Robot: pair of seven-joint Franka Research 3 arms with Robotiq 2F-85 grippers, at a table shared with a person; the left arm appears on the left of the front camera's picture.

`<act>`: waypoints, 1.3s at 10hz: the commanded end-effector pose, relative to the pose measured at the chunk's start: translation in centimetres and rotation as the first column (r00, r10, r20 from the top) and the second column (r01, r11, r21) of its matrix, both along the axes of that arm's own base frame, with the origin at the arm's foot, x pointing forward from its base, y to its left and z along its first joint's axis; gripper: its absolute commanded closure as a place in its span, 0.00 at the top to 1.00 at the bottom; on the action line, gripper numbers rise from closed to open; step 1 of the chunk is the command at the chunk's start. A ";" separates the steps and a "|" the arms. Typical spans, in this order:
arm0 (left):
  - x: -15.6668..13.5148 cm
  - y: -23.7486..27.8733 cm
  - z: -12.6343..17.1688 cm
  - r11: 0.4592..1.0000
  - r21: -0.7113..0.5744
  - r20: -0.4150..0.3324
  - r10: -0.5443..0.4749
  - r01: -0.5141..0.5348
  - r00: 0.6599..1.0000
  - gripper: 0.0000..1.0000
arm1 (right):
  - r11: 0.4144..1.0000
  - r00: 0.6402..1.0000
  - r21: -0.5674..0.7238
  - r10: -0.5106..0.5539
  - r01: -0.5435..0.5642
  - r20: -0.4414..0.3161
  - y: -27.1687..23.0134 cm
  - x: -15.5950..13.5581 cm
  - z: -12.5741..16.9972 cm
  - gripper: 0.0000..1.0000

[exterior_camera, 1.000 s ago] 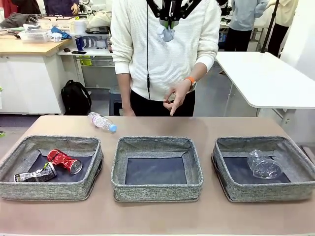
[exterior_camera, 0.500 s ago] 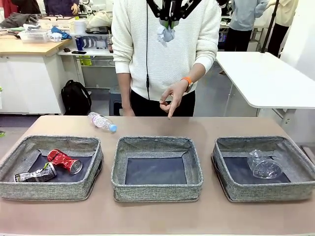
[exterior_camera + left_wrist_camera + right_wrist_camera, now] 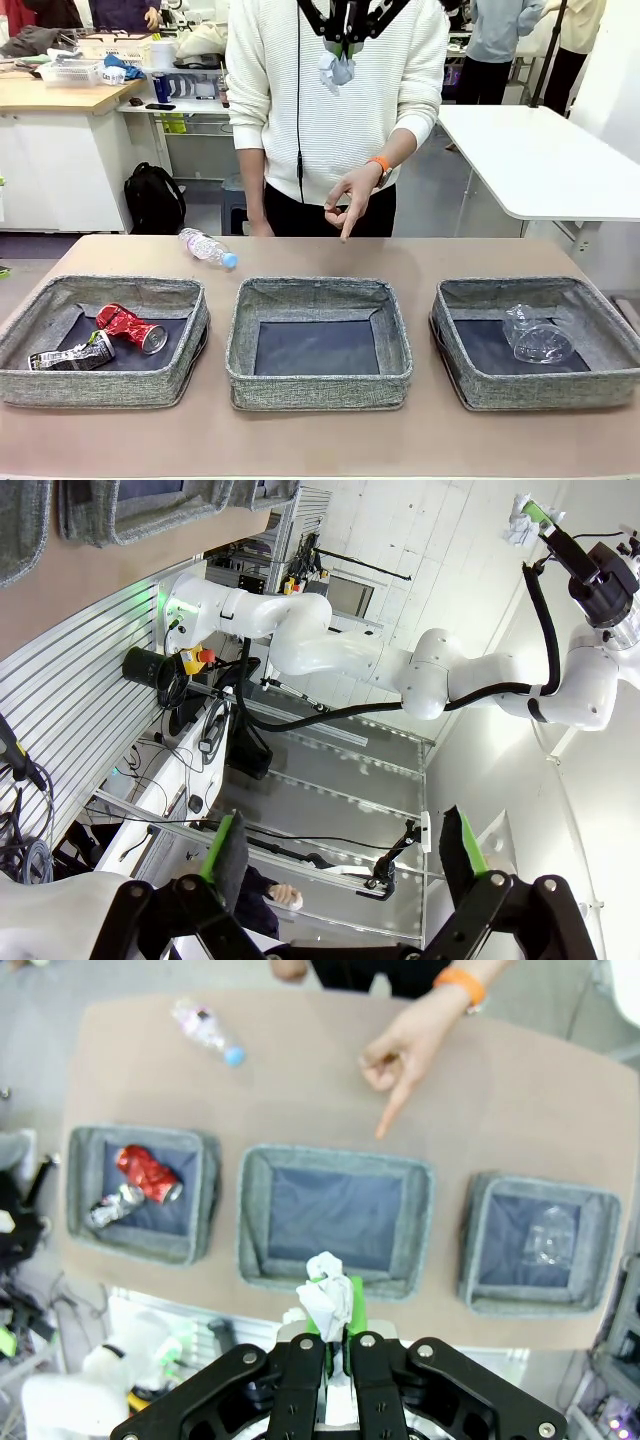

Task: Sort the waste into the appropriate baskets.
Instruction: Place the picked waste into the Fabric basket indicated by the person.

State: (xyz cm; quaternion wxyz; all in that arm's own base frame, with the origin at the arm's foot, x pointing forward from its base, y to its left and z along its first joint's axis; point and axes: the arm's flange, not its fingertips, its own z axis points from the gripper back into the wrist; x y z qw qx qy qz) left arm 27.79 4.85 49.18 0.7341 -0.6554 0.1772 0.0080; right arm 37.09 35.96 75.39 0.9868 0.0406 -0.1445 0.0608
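Left gripper (image 3: 342, 848), black with green pads: jaws spread wide, nothing between. Beyond, white right arm (image 3: 400, 665); right gripper (image 3: 533, 512) pinches crumpled white paper ball (image 3: 517, 530). Grey woven-fabric bins (image 3: 150, 510) top left.

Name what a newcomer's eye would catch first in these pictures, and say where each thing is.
High above the table, the right pincer grips a crumpled white paper ball. Below, the person's hand points a finger down toward the middle basket. The crushed red can lies in the left basket.
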 end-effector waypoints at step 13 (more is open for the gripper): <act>-0.2 0.2 0.0 1.000 0.000 0.017 -0.019 0.019 1.000 1.00 | 0.953 0.958 0.218 0.244 -0.208 -0.151 -3.4 -2.1 -33.5 0.06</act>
